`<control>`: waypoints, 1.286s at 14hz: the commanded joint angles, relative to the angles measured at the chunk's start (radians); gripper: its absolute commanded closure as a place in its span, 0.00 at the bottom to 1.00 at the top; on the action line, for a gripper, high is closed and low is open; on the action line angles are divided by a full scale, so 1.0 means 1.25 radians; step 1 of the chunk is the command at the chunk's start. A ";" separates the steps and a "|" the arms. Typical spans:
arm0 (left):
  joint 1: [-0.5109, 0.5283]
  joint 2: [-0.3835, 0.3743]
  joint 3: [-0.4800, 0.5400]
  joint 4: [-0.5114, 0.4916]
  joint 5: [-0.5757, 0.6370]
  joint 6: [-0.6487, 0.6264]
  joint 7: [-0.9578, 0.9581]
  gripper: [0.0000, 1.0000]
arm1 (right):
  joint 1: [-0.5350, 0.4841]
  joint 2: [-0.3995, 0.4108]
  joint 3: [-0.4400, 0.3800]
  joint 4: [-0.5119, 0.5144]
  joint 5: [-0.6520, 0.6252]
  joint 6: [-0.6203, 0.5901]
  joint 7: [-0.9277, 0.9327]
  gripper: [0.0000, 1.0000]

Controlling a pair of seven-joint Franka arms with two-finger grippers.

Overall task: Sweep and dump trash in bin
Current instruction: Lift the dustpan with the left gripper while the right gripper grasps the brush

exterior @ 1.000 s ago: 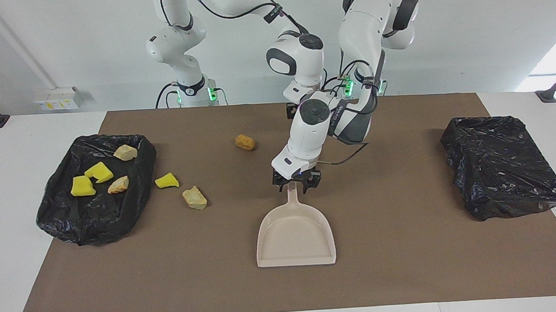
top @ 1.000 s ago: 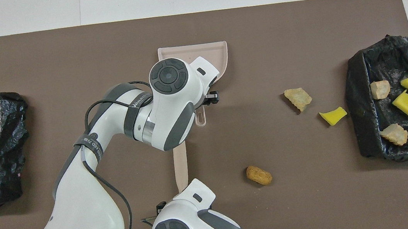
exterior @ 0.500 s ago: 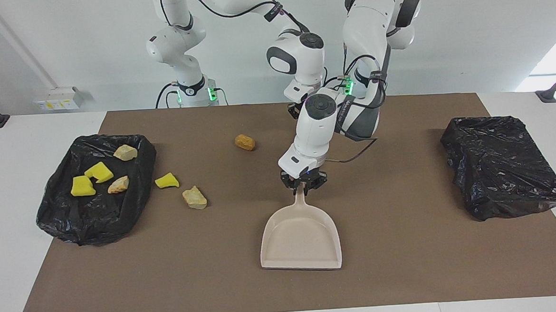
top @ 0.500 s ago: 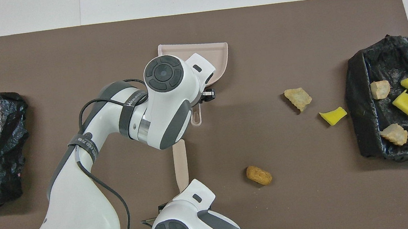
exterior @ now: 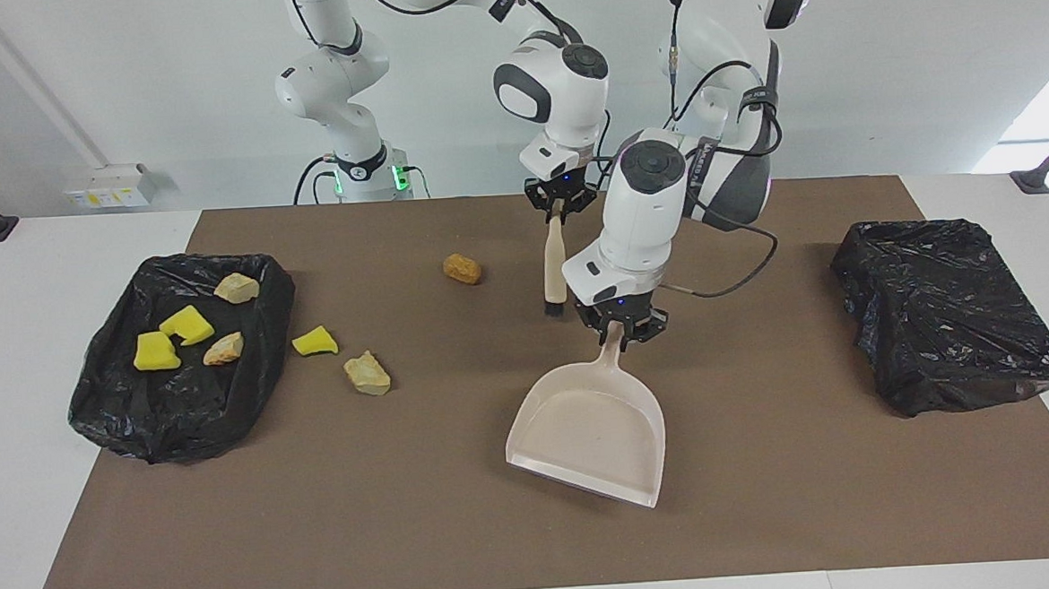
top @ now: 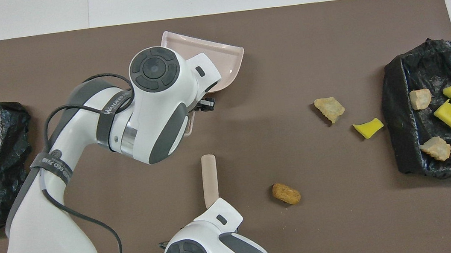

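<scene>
My left gripper (exterior: pixel 623 329) is shut on the handle of the beige dustpan (exterior: pixel 590 435), which is empty and hangs tilted just above the mat; the dustpan also shows in the overhead view (top: pixel 218 65). My right gripper (exterior: pixel 559 201) is shut on the beige brush (exterior: pixel 554 266), whose bristle end points out over the mat beside the dustpan's handle. Three pieces of trash lie on the mat: a brown lump (exterior: pixel 462 268), a yellow sponge bit (exterior: pixel 314 341) and a beige chunk (exterior: pixel 367 373). Two yellow sponges and two beige chunks lie in the black-lined bin (exterior: pixel 109 415).
The bin with trash stands at the right arm's end of the brown mat (exterior: pixel 769 497). A second black-lined bin (exterior: pixel 947 308) stands at the left arm's end. The loose trash lies between the dustpan and the first bin.
My left gripper has carried the dustpan toward the left arm's end and turned it askew. The brush, hidden by the left arm in the facing view before, now shows there held level by my right gripper.
</scene>
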 commanded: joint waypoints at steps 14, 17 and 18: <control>0.191 -0.291 -0.001 -0.362 0.023 -0.080 0.909 1.00 | -0.523 -0.179 0.002 -0.108 -0.082 -0.200 -0.479 1.00; 0.131 -0.321 -0.003 -0.441 0.023 0.023 0.898 1.00 | -0.618 -0.254 0.002 -0.264 -0.083 -0.009 -0.593 1.00; 0.112 -0.323 -0.002 -0.444 0.022 0.020 0.883 1.00 | -0.653 -0.268 0.002 -0.289 -0.082 0.020 -0.643 1.00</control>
